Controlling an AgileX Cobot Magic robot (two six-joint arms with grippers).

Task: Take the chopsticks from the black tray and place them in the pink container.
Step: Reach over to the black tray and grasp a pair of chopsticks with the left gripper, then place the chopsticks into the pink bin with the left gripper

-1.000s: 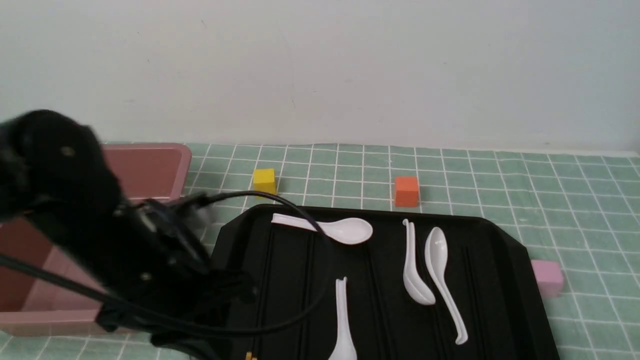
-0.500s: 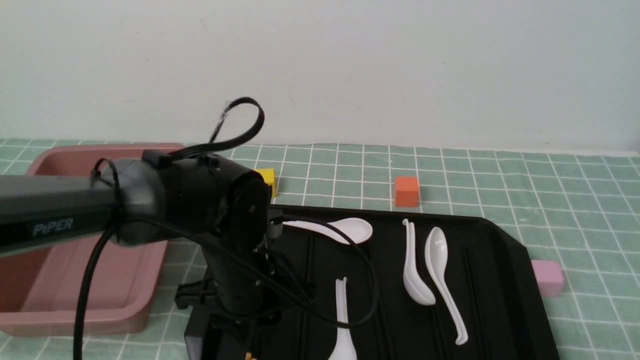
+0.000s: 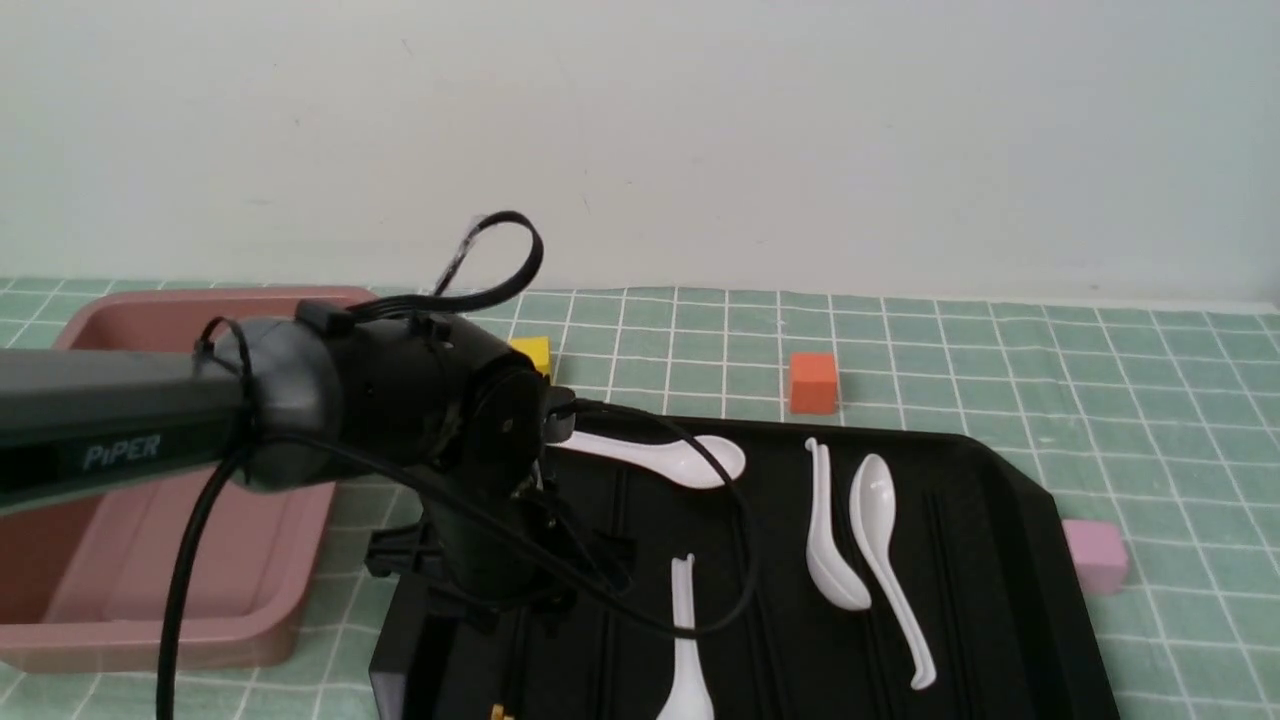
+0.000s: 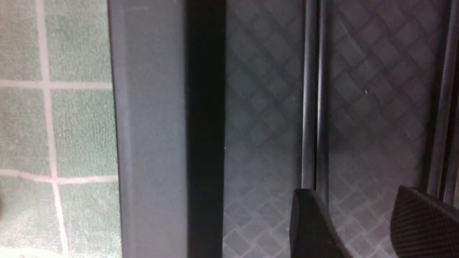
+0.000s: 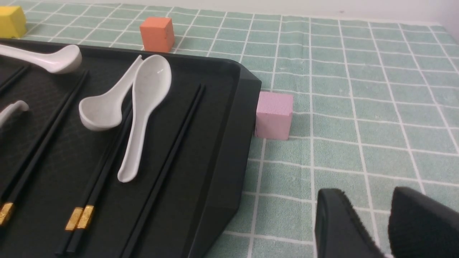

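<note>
Right wrist view: a pair of thin, long black chopsticks (image 5: 94,186) with gold bands lies flat on the large, flat, glossy black tray (image 3: 1000,580). Its far ends are hidden by two white ceramic spoons (image 5: 143,107). A second pair of black sticks (image 5: 41,150), also gold-banded, lies on the tray further toward the robot's left.

None are in the deep rectangular plastic pink container (image 3: 120,645), which sits on the cloth just left of the tray.

The left gripper (image 4: 358,215) hangs low over the tray's left part, near the rim. Its fingertips are clearly parted with bare tray floor between them and grip nothing. Two thin dark lines run along the floor by one fingertip; sticks or ridge, can't tell. In the front view the black left arm (image 3: 380,410) hides the gripper.

The right gripper (image 5: 389,215) is off the tray, over the green checked cloth (image 3: 1100,400). Its fingertips are partly open with nothing between them.

A small yellow foam cube (image 3: 530,350) and an orange foam cube (image 3: 812,382) sit behind the tray. A pale-pink foam cube (image 3: 1095,555) sits at the tray's right edge.
</note>
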